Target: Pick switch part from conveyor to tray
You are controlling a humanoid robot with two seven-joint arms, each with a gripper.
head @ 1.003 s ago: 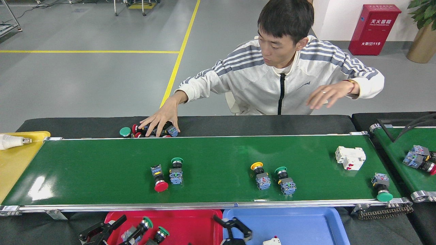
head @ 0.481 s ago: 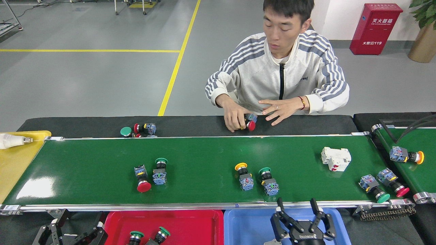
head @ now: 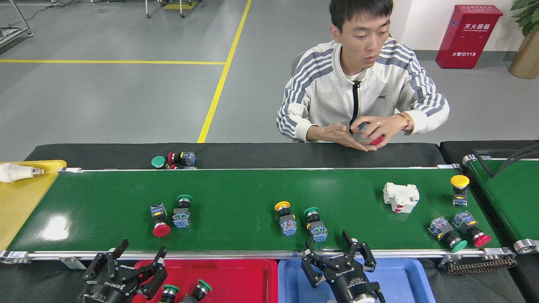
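Several push-button switch parts ride on the dark-green conveyor (head: 252, 189). A red-capped switch (head: 160, 219) and a green-capped switch (head: 182, 209) lie left of centre. A yellow-capped switch (head: 285, 216) and another green-capped switch (head: 316, 223) lie in the middle. At the right end are a green one (head: 447, 233), a red one (head: 470, 227) and an upright yellow one (head: 459, 189). My left gripper (head: 126, 257) hangs open over the red tray (head: 244, 273). My right gripper (head: 332, 248) is open at the belt's near rail, just in front of the middle green-capped switch.
A white circuit breaker (head: 401, 197) lies on the belt at right. Two green-capped switches (head: 185, 291) rest in the red tray; a blue tray (head: 400, 277) is beside it. A person sits behind the belt with a red switch in hand (head: 370, 134). More switches (head: 174, 160) lie on the far black ledge.
The belt carried all parts leftward. Both grippers moved toward the near rail, the right one shifting left. The person's hands moved right and lifted a switch; a yellow-capped switch now stands at the belt's right end.
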